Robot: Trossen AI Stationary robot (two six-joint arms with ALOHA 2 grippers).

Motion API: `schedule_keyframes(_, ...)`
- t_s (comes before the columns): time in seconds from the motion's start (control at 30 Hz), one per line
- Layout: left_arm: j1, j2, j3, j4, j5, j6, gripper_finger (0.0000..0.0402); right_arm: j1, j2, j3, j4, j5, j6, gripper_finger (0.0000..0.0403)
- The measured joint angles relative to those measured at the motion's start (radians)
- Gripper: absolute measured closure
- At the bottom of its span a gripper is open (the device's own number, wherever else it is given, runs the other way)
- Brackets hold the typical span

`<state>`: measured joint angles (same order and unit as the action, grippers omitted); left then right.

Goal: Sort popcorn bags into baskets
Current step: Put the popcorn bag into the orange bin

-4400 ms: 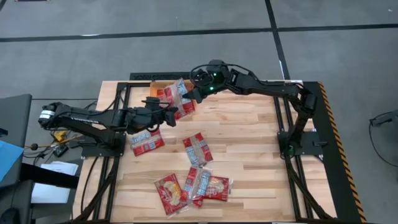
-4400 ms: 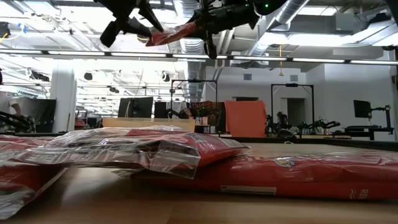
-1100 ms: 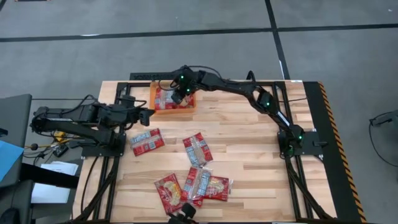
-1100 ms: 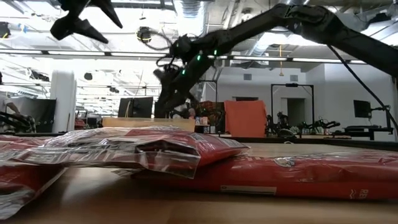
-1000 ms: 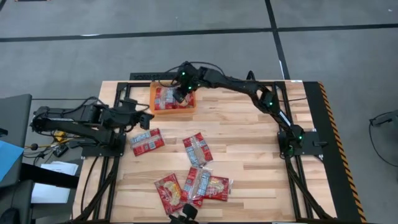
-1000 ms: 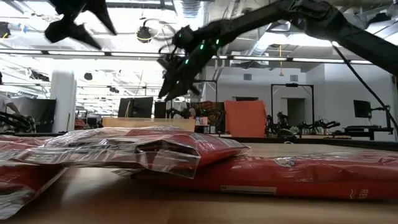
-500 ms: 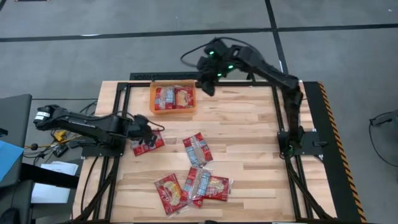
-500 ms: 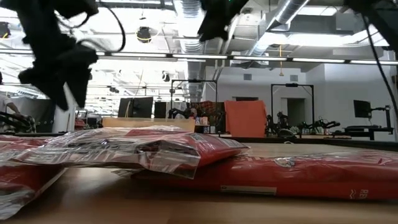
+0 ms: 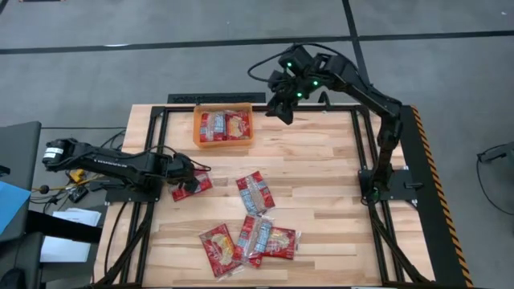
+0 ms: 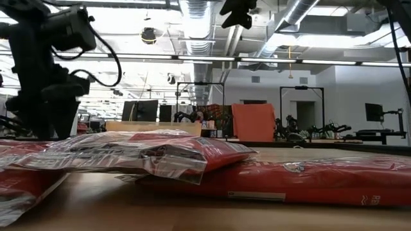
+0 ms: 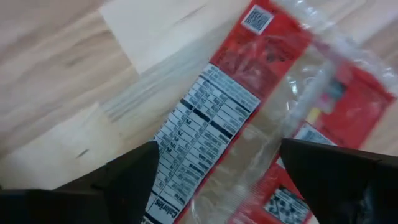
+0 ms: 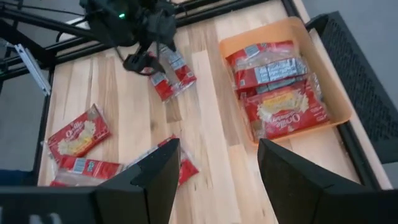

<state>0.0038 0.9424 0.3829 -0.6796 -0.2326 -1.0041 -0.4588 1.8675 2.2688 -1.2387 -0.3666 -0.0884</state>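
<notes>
Left end effector (image 9: 187, 181) spread wide directly over popcorn bag (image 9: 191, 185) on table (image 9: 321, 185): centre fingers across its width before closing; right end effector (image 9: 283, 108) released, raised beside orange basket (image 9: 223, 141).

floor (image 9: 161, 56): grey, crossed by dark seam lines | table (image 9: 321, 201): pale wood planks in a black frame | ceiling (image 10: 192, 19): exposed ducts, strip lights | far room: white column (image 10: 66, 96) left, dark monitors (image 10: 140, 110), orange panel (image 10: 252, 122) centre

Open-plan robotics lab, ceiling ducts (image 10: 192, 19), monitors (image 10: 138, 110), test rigs (image 10: 298, 109)
</notes>
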Motion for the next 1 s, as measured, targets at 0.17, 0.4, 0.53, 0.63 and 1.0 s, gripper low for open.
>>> schedule_keyframes(0.17,0.026,-0.003,-0.053,0.056,0.073,0.053,0.0073,0.023,0.002,0.000,-0.013,0.001,0.002,0.0169)
schedule_keyframes(0.4,0.033,-0.002,-0.090,0.157,0.168,0.002,0.0144,0.049,0.002,0.000,-0.032,0.004,0.010,0.0180)
schedule_keyframes(0.53,0.033,-0.001,-0.092,0.161,0.159,-0.015,0.0225,0.054,0.002,0.000,-0.060,0.008,0.018,0.0187)
schedule_keyframes(0.63,0.033,0.005,-0.092,0.161,0.148,-0.011,0.0293,0.059,0.002,0.000,-0.068,0.009,0.042,0.0194)
schedule_keyframes(1.0,0.033,0.047,-0.096,0.394,0.121,-0.184,0.0401,0.073,0.002,0.000,-0.168,-0.054,0.039,0.0218)
